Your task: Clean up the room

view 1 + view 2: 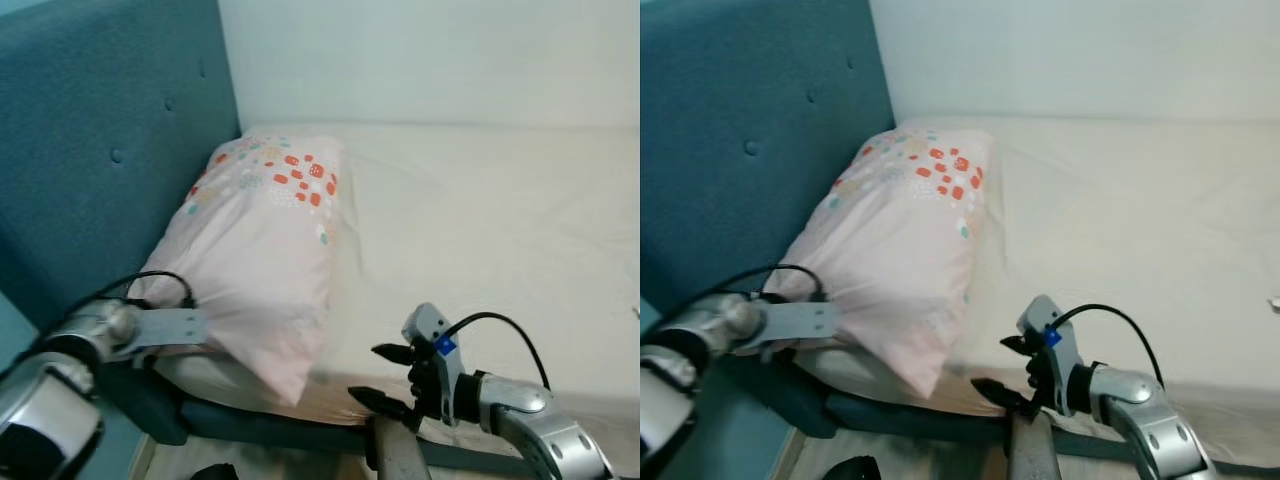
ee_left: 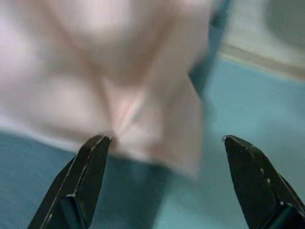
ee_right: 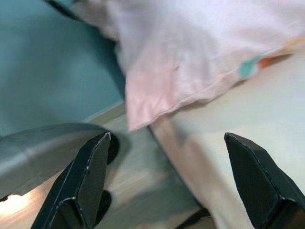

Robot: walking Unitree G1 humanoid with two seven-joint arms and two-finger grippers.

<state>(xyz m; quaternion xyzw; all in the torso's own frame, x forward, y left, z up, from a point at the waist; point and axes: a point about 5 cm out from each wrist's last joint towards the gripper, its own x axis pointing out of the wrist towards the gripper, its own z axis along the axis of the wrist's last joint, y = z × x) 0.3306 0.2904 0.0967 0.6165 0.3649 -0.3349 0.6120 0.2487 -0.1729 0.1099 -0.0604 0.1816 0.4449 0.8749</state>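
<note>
A bed (image 1: 500, 230) with a smooth cream sheet takes up most of the scene, its surface softly wrinkled. At its head stands a teal padded headboard (image 1: 100, 130), cloth-covered and dimpled with buttons, and a plain pale wall (image 1: 430, 55) runs behind. A dark teal bed frame (image 1: 260, 425) edges the mattress below, with pale wood floor (image 1: 180, 460) under it.

The pillow (image 1: 265, 255), soft and pale pink with red, orange and teal spots near its far end, lies lengthwise beside the headboard, its near corner drooping over the mattress edge.

The left gripper (image 2: 164, 148) sits at the pillow's near corner, fingers spread wide, the pink cloth just ahead between them but not clamped. The right gripper (image 1: 385, 378) hovers at the mattress edge beside the pillow's corner, fingers wide apart and holding nothing.
</note>
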